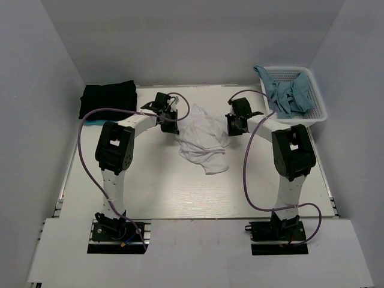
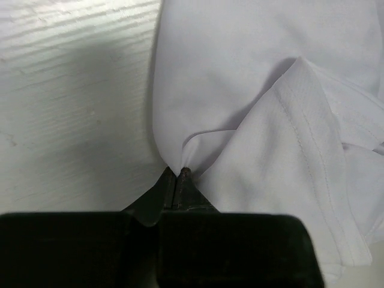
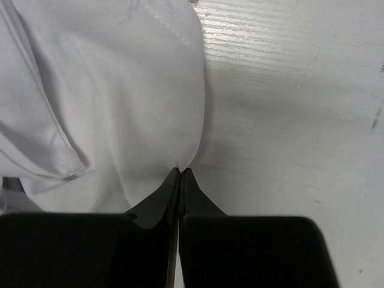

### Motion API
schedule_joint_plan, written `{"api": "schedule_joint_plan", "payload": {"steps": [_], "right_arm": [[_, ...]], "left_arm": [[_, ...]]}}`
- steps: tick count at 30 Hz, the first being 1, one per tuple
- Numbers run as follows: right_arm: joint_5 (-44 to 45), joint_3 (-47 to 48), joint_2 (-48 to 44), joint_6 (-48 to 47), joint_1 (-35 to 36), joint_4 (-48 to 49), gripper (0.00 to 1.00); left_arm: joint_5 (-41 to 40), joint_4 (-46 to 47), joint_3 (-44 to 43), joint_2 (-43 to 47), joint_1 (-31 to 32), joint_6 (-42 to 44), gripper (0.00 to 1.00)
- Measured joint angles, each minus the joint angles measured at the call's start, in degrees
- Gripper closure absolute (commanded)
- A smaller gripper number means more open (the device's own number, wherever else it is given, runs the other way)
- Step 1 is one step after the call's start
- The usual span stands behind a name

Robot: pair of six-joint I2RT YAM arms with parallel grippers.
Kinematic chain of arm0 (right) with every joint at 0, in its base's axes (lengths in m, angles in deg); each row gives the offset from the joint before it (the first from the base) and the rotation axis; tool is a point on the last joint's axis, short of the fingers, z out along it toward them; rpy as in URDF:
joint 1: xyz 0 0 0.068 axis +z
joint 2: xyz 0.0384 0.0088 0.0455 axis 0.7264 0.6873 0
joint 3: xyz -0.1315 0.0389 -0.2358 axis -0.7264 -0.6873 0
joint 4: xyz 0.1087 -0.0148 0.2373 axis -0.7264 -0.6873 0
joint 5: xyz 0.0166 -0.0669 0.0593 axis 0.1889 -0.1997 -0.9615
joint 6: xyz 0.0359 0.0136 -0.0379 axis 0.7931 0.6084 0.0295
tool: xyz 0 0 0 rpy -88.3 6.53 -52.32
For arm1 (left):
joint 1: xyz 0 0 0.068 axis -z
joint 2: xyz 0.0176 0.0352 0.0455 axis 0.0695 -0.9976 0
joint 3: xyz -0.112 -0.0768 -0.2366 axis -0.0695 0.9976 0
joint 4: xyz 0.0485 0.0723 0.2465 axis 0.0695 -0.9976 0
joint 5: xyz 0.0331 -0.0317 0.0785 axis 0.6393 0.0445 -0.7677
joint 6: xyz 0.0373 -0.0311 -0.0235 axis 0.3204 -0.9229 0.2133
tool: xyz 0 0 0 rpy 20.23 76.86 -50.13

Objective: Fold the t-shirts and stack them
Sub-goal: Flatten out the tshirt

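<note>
The white t-shirt lies crumpled at frame centre, probably pinched at both sides so it can be lifted and spread flat. The left gripper is clamped on its left edge, and the right gripper is clamped on its right edge. Upper left, the black t-shirt lies folded.

From high above and behind the arms, we look down on the whole table, with both bases at the bottom edge. Our left wrist view sits very close behind the left gripper and faces along its fingers onto the white shirt, with bare table at left. Our right wrist view sits equally close behind the right gripper, with the shirt at left and bare table at right. All three views share that shirt and the table around it.
</note>
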Motion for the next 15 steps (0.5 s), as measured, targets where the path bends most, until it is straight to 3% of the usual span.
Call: {"api": "schedule_joint_plan", "payload": {"steps": [3, 7, 15], "right_arm": [[1.5, -0.1, -2.0, -0.3, 0.3, 0.4, 1.00], [3.6, -0.6, -11.6, -0.8, 0.7, 1.5, 1.00], [3.2, 3.3, -36.9, -3.8, 0.8, 5.5, 1.00]], "left_arm": [[-1.8, -1.7, -3.2, 0.5, 0.1, 0.0, 1.00], [-5.6, -2.8, -8.3, 4.5, 0.2, 0.2, 1.00], [-13.4, -0.4, -10.3, 26.6, 0.7, 2.5, 1.00]]}}
